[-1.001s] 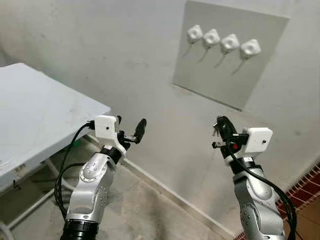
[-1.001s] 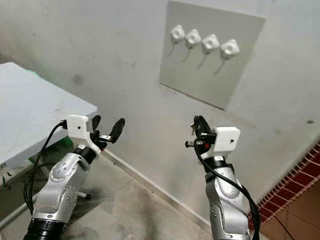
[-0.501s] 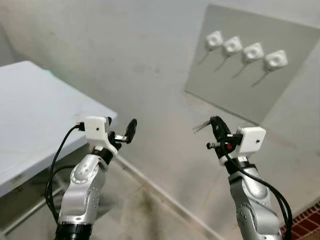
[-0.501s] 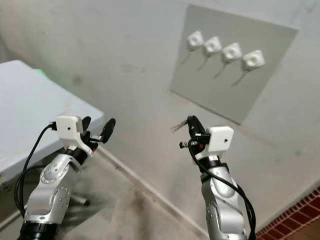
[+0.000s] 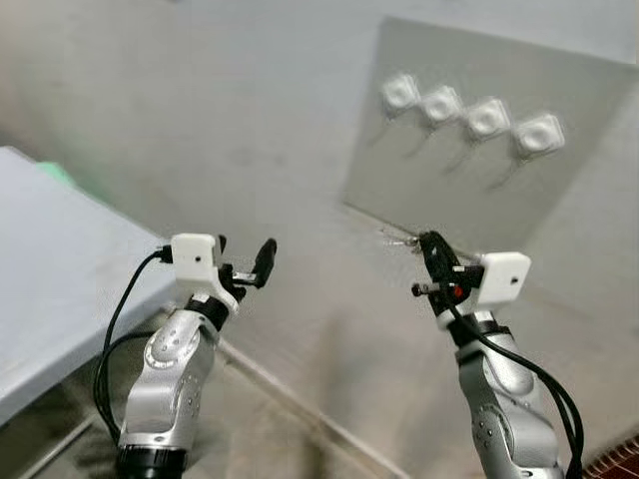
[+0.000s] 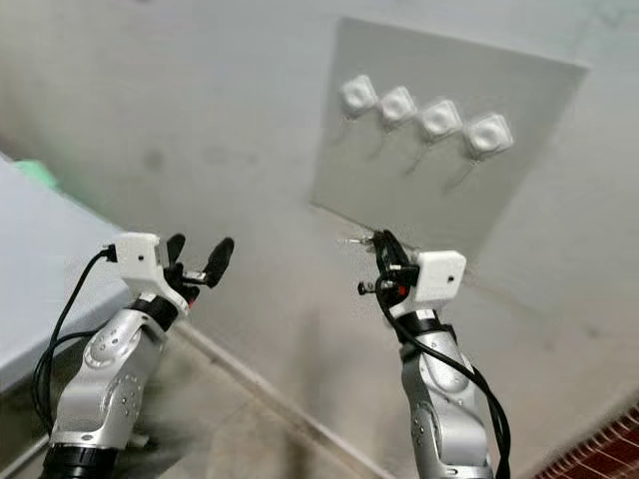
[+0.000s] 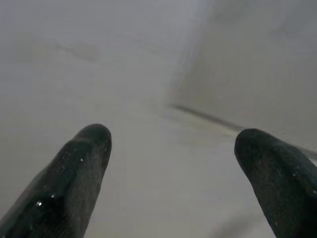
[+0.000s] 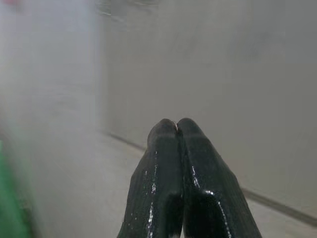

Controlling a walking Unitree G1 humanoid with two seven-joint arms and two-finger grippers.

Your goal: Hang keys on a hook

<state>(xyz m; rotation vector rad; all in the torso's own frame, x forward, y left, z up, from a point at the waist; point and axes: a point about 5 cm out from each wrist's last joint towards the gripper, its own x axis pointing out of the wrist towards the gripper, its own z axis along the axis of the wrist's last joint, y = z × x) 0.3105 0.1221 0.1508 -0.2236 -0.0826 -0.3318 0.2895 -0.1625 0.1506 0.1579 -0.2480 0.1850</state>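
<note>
Right end effector (image 5: 427, 242), centre-right: pinched on keys (image 5: 397, 238). Left end effector (image 5: 245, 261): spread, empty. Risk: thin grip, keys slipping before hooks (image 5: 469, 118), upper right.

Motion blur, small detail lost
I can make out the keys (image 5: 399, 238) and hooks (image 5: 469, 118), though blurred; worktop (image 5: 50, 259) cut off left.
</note>
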